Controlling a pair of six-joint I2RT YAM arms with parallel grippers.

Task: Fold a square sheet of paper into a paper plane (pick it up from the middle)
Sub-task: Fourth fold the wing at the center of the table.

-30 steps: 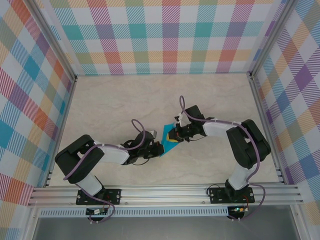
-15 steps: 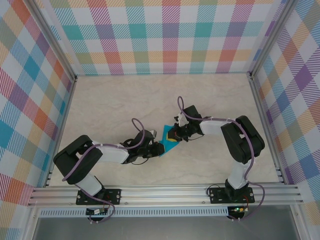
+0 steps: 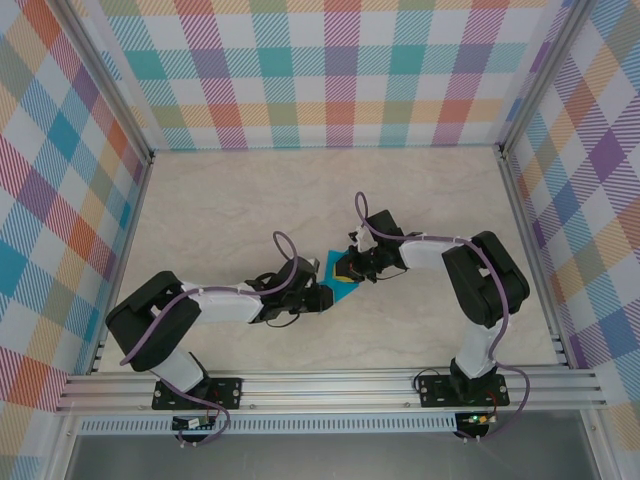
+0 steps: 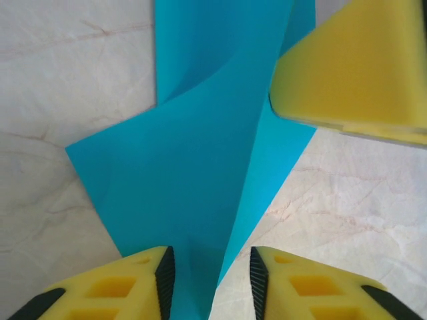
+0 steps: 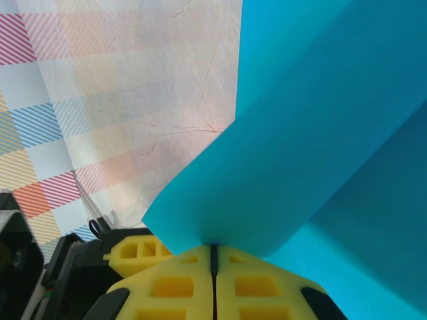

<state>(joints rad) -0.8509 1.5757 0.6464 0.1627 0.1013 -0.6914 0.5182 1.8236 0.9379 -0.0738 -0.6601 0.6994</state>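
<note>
One square sheet of paper [image 4: 193,180] and two claws: the left claw [image 4: 210,270] and the right claw [image 5: 213,257].

A pale marbled tabletop [image 3: 220,200] sits inside pastel plaid walls [image 3: 330,70], aluminium rails [image 3: 330,388] along its near edge.

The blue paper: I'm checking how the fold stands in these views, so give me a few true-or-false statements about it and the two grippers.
The right gripper is shut on the square sheet of paper. True.
The left gripper is clamped shut. False: its jaws stand apart, with the paper between them.
The paper lies flat and unfolded. False: it is bent over on itself.
Both grippers meet at the paper on the table. True.
</note>
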